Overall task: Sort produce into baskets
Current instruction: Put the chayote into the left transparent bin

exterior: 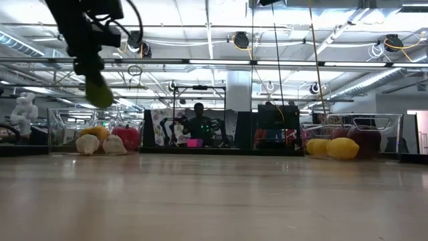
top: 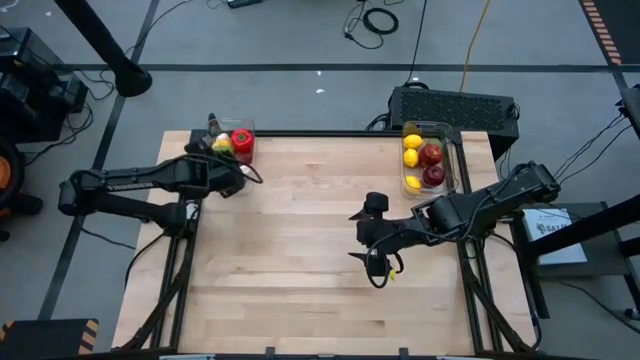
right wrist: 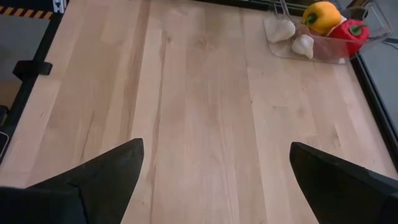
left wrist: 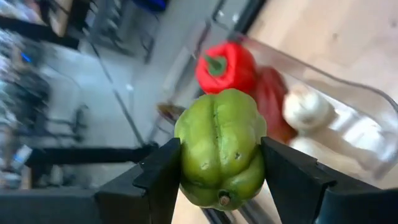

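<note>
My left gripper (top: 232,172) is shut on a green pepper (left wrist: 219,149) and holds it in the air at the left clear basket (top: 233,146). The low view shows the pepper (exterior: 99,90) high above the table. This basket holds a red pepper (left wrist: 227,65), a yellow pepper (right wrist: 321,15) and white garlic (left wrist: 306,109). The right clear basket (top: 428,158) at the far right holds yellow lemons (top: 412,141) and red apples (top: 431,154). My right gripper (top: 362,237) is open and empty over the table's middle right. My left gripper pinches the green pepper by two opposite sides (left wrist: 186,155) between its two fingers (left wrist: 163,174). The pepper is lifted clear of the table and hangs below the gripper in the low view, its stem end (left wrist: 224,199) turned toward the wrist.
A black box with cables (top: 455,106) stands behind the right basket. Bare wooden table top (top: 290,250) lies between the two baskets and toward the near edge. A person (exterior: 198,120) shows in the room far behind the table.
</note>
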You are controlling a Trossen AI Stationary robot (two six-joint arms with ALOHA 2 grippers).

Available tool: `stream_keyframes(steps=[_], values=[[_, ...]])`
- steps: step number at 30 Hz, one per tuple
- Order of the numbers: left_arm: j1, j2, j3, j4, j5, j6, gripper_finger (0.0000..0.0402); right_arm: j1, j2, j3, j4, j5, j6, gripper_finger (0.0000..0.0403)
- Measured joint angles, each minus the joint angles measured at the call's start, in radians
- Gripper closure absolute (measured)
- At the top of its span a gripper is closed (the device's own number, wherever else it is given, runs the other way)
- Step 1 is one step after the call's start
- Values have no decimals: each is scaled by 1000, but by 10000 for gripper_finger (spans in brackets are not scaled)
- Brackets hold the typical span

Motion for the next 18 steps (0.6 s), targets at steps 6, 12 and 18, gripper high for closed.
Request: stream_keyframes(steps=[6,12,18], values=[[0,0,0,-45,123,-106,188,0,0,0,4,0,17,9],[0,1,0,-28,167,-125,177,0,0,0,3,0,15,9],[-1,1,0,14,143,-125,127,0,0,0,2,-1,-14,10]])
